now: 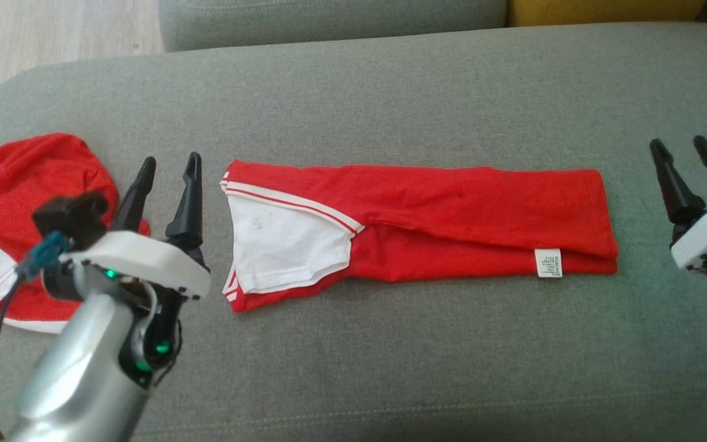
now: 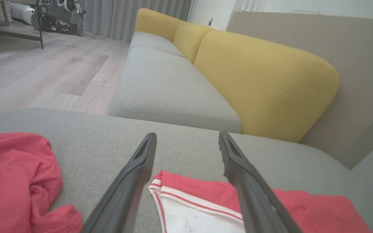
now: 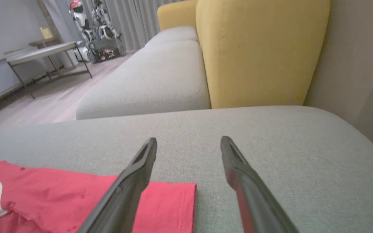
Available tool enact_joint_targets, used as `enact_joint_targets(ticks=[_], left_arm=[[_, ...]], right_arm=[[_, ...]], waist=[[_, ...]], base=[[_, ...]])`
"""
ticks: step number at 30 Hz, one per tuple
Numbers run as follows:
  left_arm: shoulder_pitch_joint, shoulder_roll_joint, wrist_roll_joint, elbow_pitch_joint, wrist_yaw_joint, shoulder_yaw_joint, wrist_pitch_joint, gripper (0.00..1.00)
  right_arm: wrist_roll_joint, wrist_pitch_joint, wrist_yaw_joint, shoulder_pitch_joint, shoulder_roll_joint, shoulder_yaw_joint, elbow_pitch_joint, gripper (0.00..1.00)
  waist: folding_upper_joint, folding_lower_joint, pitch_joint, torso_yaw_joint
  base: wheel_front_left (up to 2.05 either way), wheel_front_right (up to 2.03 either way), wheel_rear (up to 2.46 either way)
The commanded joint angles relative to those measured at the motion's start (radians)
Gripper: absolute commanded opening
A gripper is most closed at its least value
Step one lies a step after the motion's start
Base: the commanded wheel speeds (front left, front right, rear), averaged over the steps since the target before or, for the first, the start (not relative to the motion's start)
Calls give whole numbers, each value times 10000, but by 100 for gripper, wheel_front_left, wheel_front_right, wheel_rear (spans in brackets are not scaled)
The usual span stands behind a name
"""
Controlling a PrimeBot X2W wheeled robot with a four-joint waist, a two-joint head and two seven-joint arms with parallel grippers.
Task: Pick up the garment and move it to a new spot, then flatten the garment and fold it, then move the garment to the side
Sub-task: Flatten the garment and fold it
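While left gripper (image 1: 170, 159) and right gripper (image 1: 678, 143) gape empty, garment (image 1: 452, 209) lies lengthwise left-right, collar (image 1: 292, 204) leftward

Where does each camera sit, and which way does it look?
Head view: on the head, looking down at the folded garment; left gripper and right gripper show.
Left wrist view: along the left fingers, past the collar toward the yellow backrest.
Right wrist view: along the right fingers, past the hem.
Both wrist views share the backrest.
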Motion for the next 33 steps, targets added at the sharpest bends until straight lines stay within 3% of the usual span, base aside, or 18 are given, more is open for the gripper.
enact_joint_targets(ticks=[1,4,8,11,15,26,33], left_arm=[[-229,12,-77,-224,-83,654,-302,100],[57,-495,-67,-323,-187,1157,-512,100],[648,-1314,767,-947,-461,2157,-542,100],[1382,-2006,1577,-1238,-888,2766,-544,100],[2101,-2476,2495,-1037,-1542,3157,-545,100],[2338,-2952,3536,-1102,-2242,4168,-547,100],[2200,-2968,3342,-1106,-2246,3927,-547,100]], right_arm=[[-352,-523,65,185,-10,-413,-128,100],[-1064,-982,65,533,596,-1175,-219,100],[-2023,-1194,65,1120,1437,-2337,-643,100],[-2718,-1226,65,1647,2030,-3005,-996,100],[-3507,-1234,65,2188,2629,-3675,-1319,100],[-4624,-664,65,2682,3391,-5065,-1718,100],[-5165,238,65,2232,4148,-6332,-807,100]], waist=[[-1,1,-34,12],[-1,1,-90,20],[-1,1,-163,19],[-1,1,-207,-5],[-1,1,-157,-28],[-1,1,144,98],[-1,1,734,204]], base=[[0,0,0],[0,0,0],[0,0,0],[0,0,0],[0,0,0],[0,0,0],[0,0,0]])
